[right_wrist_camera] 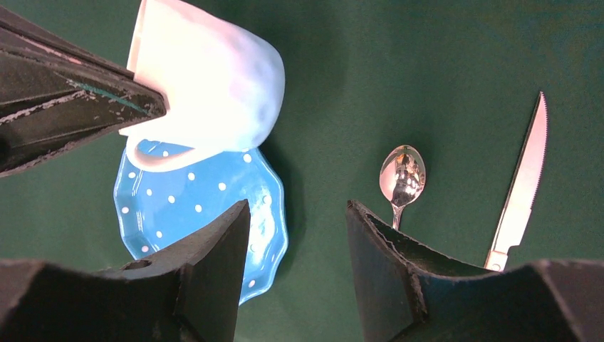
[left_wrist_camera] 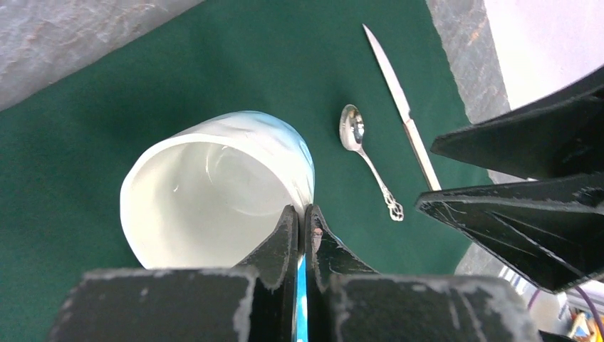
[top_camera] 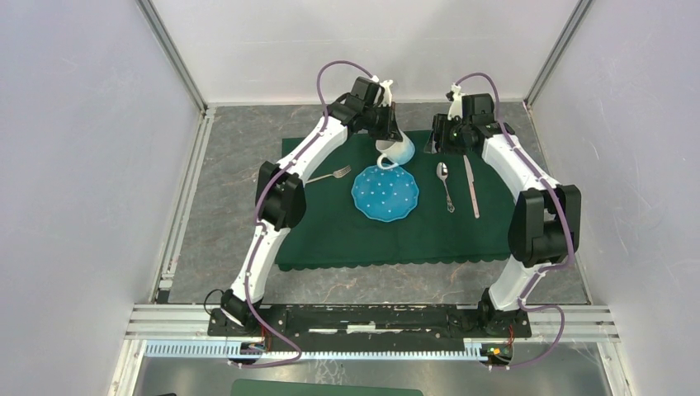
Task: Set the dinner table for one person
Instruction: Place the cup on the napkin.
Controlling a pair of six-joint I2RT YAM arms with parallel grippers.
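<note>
The left fingers are pinched shut on the wall of a glossy white-and-pale-blue cup, tilted near the scalloped, white-dotted blue plate. The right fingers stand apart, empty, over the dark green scallop-edged cloth, which lies on the veined grey stone-look worktop

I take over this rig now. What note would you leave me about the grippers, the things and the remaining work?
Left gripper: shut on the cup by its rim; cup tilted over the plate's far edge.
Right gripper: open, empty, beside the cup.
On the cloth: plate in the middle, fork on its left, spoon then knife on its right.
Done: plate and cutlery laid.
Left: set the cup upright on the cloth, then release.
</note>
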